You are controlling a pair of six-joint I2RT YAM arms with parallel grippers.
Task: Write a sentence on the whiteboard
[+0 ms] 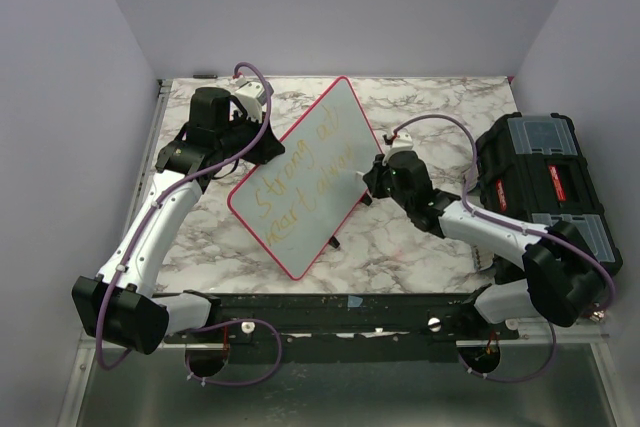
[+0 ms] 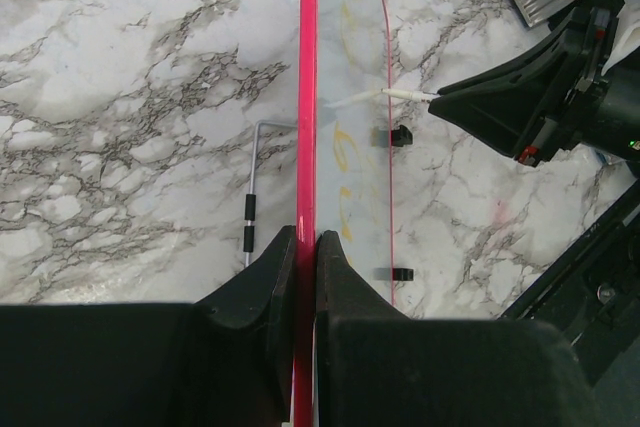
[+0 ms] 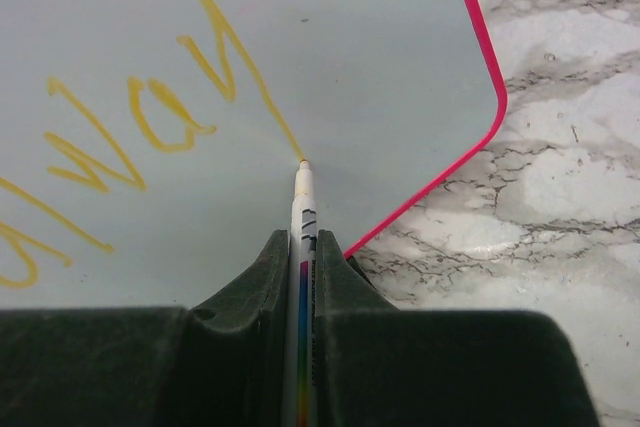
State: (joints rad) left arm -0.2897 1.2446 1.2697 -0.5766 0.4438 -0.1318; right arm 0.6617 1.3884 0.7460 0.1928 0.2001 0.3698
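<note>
Op1: Closest in: right claw (image 3: 303, 239) fills the bottom of its own wrist view, both fingers clenched on a slim white marker (image 3: 303, 209) with a rainbow-striped barrel

Op2: Tip contact?

Op1: Yes. The tip touches the whiteboard (image 3: 350, 57) at the end of the long tail of the last "y" in the sentence (image 3: 240, 65). Ink is yellow-orange, and the final word reads "alway"

Op2: Other side?

Op1: The left claw (image 2: 307, 242) is clamped tight on the whiteboard's red-pink rim, one finger on either face. The whiteboard shows edge-on in that view

Op2: Placement from the top view?

Op1: The whiteboard sits diagonally over the middle of the marble table (image 1: 420, 237), between the two arms. The left claw is at its far-left edge and the right claw at its right edge. Two lines of writing run along its length. A small black foot (image 1: 333, 243) shows at the near-right edge. Flat or propped: propped at a tilt

Op2: Other items?

Op1: A black toolbox (image 1: 545, 182) with clear lid compartments and red latches stands at the table's right edge, apart from the whiteboard. A thin bent metal rod (image 2: 250, 197) with two black bands lies on the table just left of the rim
</note>
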